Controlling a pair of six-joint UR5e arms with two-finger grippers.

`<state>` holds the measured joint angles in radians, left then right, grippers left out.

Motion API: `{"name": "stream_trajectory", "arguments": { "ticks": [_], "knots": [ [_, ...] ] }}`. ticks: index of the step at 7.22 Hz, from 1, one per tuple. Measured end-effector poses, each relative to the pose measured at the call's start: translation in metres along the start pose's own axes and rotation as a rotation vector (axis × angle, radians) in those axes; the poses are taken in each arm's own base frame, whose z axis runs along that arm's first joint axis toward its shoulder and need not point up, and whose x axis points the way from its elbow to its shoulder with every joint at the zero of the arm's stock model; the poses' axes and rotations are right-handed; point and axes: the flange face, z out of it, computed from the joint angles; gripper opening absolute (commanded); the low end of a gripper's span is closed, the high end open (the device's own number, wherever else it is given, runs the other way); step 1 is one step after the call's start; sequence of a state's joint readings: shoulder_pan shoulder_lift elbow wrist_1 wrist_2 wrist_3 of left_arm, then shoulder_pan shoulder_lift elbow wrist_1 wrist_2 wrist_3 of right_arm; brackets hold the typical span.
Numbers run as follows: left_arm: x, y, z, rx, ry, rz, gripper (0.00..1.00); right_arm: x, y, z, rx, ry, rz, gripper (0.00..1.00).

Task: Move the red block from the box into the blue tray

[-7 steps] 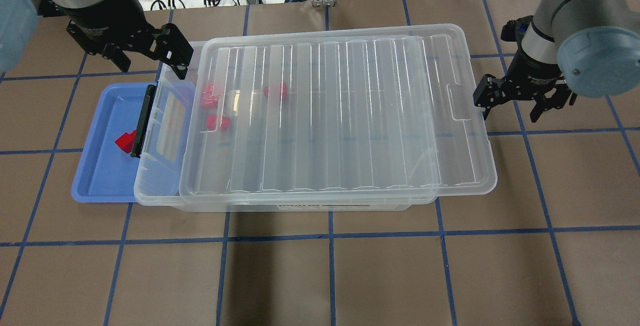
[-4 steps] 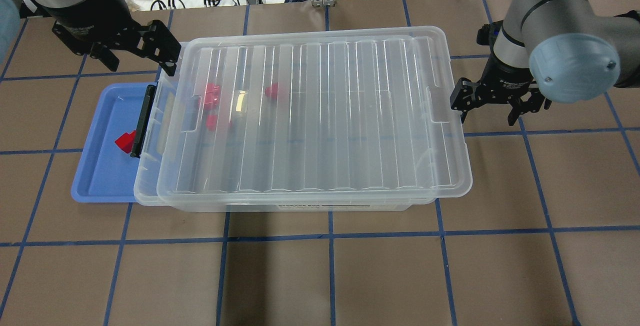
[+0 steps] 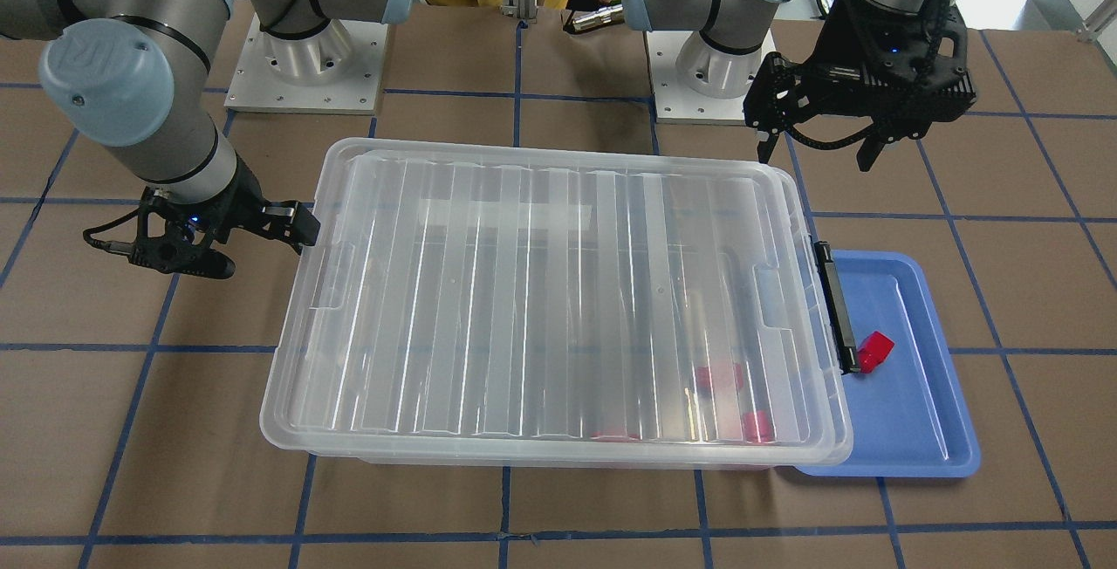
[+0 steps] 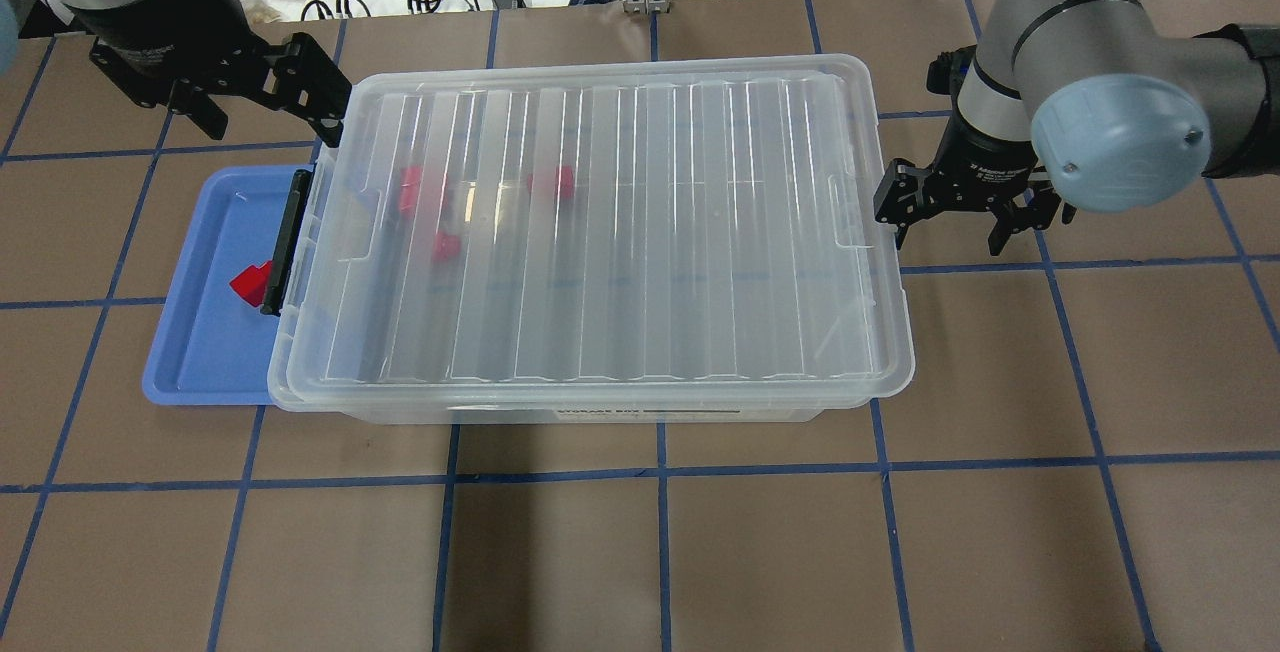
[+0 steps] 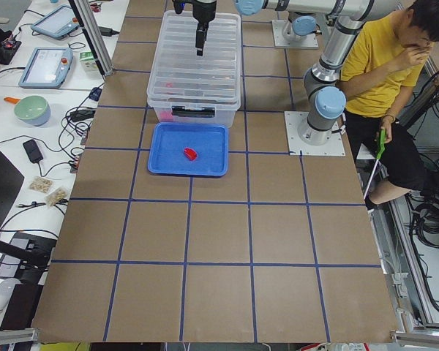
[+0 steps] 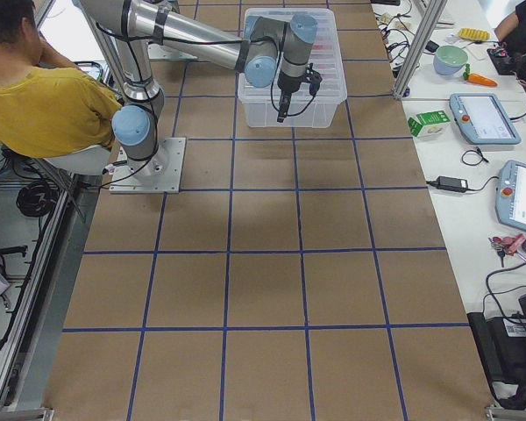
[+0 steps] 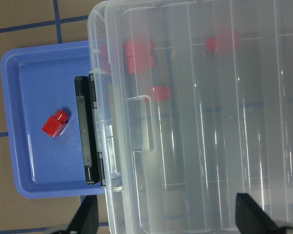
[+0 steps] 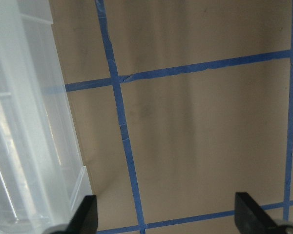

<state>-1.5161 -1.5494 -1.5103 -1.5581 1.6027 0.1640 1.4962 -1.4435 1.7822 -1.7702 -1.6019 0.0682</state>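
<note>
Well, on the left the blue tray (image 4: 195,352) lay flat on the table (image 4: 660,552), and one red block (image 4: 250,282) sat in it, right beside the black latch (image 4: 285,242) of the box (image 4: 600,410). The left end of the box hung over the tray's right side. The left claw (image 4: 272,129) hung wide open with nothing in it, by the far left corner of the lid (image 4: 620,232). If it came down there, it would likely bang on the lid. The lid covered the whole box, so no claw could reach the other red blocks (image 4: 550,182) seen through it near the left end. On the right, the right claw (image 4: 947,232) was wide open and empty too. One finger (image 4: 892,212) was just beside the lid's right edge, but I could not tell if it touched. A hard push to the left from there might slide the lid too far. It might even shove the whole box, so the latch knocked the block or pushed the tray away.
</note>
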Motion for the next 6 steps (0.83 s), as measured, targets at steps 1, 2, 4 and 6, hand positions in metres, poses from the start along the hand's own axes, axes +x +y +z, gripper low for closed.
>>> {"name": "stream_trajectory", "arguments": {
  "ticks": [1, 2, 4, 6],
  "knots": [
    [0.000, 0.000, 0.000, 0.001, 0.006, -0.001, 1.00, 0.000, -0.001, -0.003, 0.007, 0.000, 0.000, 1.00],
    [0.001, 0.000, -0.001, 0.003, 0.016, -0.001, 1.00, 0.000, -0.004, -0.017, 0.035, -0.001, -0.001, 1.00],
    [0.002, 0.000, -0.001, 0.004, 0.025, -0.002, 1.00, 0.002, -0.011, -0.082, 0.112, 0.000, -0.001, 1.00],
    [0.002, 0.000, 0.000, 0.002, 0.025, -0.002, 1.00, 0.003, 0.001, -0.148, 0.080, -0.003, -0.001, 1.00]
  ]
}}
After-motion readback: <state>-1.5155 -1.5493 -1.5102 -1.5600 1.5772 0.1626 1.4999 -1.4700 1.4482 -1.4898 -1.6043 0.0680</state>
